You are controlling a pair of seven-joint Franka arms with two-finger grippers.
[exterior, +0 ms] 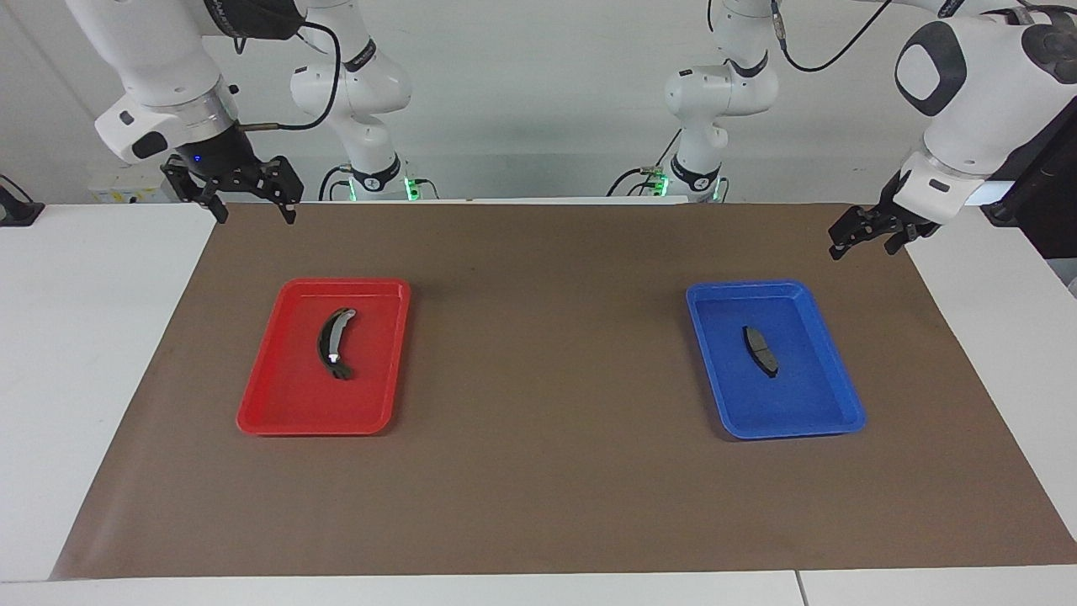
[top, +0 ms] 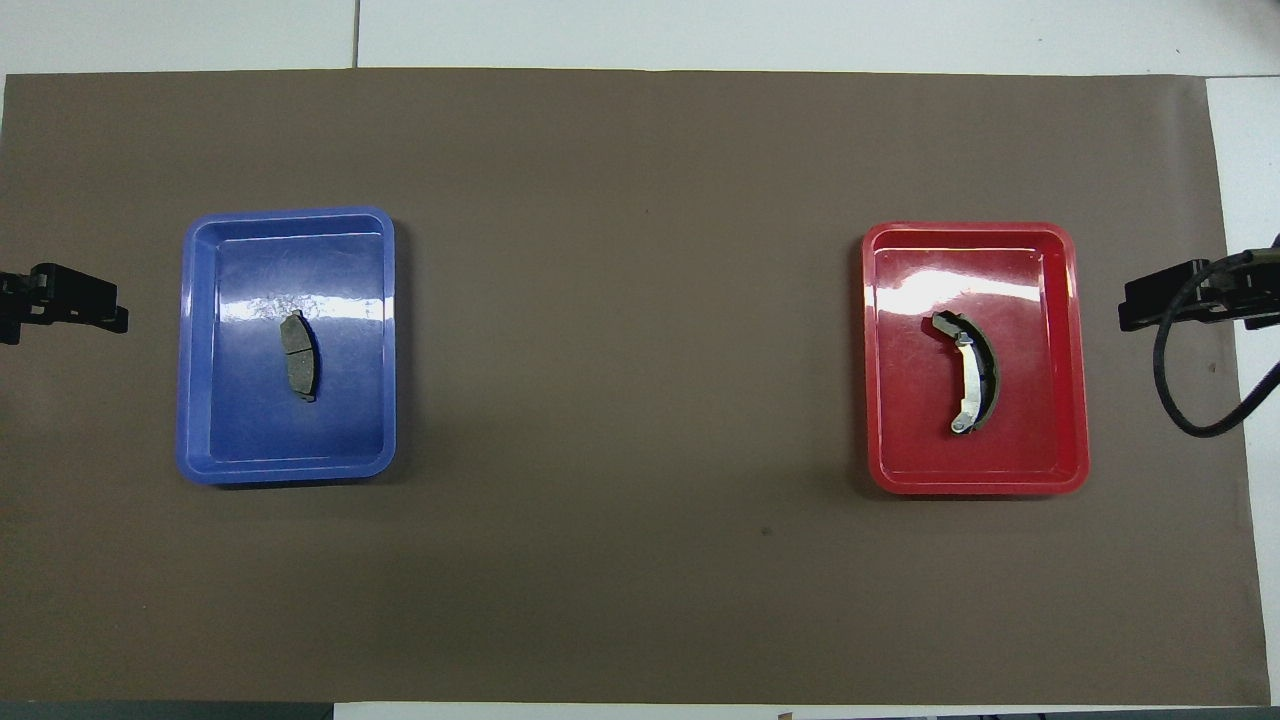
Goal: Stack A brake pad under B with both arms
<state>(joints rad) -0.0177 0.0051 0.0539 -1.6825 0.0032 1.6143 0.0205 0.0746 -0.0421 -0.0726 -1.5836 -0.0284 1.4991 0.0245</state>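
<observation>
The brake pad, small, flat and dark grey, lies in the blue tray toward the left arm's end of the table; it also shows in the overhead view. B, the crescent brake shoe with a silvery strip, lies in the red tray toward the right arm's end, and shows from overhead. My left gripper hangs open and empty over the mat's edge beside the blue tray. My right gripper hangs open and empty over the mat's edge beside the red tray.
A brown mat covers the table between the two trays, with white tabletop around it. A black cable loops down from the right arm past the mat's edge.
</observation>
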